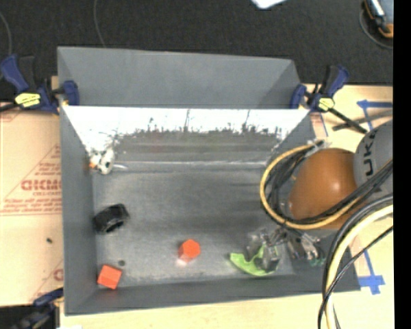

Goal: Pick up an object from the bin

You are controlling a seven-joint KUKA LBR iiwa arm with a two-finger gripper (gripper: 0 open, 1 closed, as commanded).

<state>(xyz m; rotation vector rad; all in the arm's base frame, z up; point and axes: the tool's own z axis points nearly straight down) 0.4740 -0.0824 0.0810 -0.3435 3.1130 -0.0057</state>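
Observation:
My gripper is low at the bin's front right, its metal fingers down on a flat green leaf-shaped thing that lies on the floor there. The green thing sticks out to the left and below the fingertips. Whether the fingers pinch it is hidden by the wrist. An orange block lies on the floor to the left of the gripper, apart from it.
A second orange block sits in the front left corner. A black ring-like thing lies by the left wall. A small white and yellow thing rests in the back left corner. The arm's brown dome and cables overhang the right wall.

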